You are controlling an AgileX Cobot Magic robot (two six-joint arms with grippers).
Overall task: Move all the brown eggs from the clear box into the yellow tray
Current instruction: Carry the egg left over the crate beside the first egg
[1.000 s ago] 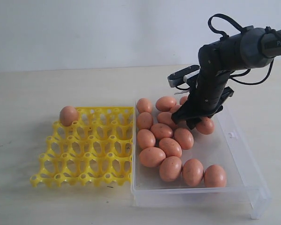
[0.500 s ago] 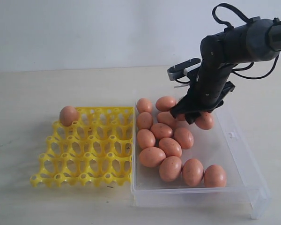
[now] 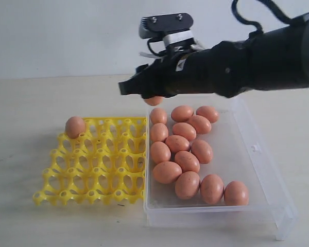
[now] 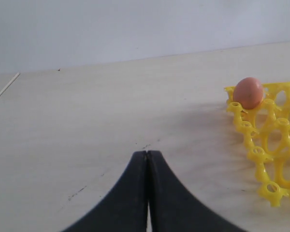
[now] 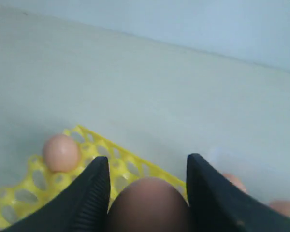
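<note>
My right gripper (image 3: pixel 136 90) hangs in the air above the far-left corner of the clear box (image 3: pixel 260 172), beside the yellow tray (image 3: pixel 67 198). It is shut on one brown egg (image 3: pixel 154 101), which fills the space between the jaws in the right wrist view as the held egg (image 5: pixel 150 203). Several brown eggs (image 3: pixel 177 144) lie in the box's left half. One egg (image 3: pixel 75 126) sits in the tray's far-left cup. My left gripper (image 4: pixel 147 153) is shut and empty, well above bare table, with the tray (image 4: pixel 261 154) and its egg (image 4: pixel 248 93) off to one side.
The pale wooden table (image 3: pixel 31 103) runs bare around the tray and box. The right arm (image 3: pixel 257 56) stretches across above the back of the box. A small clasp (image 3: pixel 255 148) sits on the box's right wall.
The right gripper has risen out of the box with an egg and swung left, from over the egg cluster to above the box's far-left corner. The left gripper view has no earlier frame.
</note>
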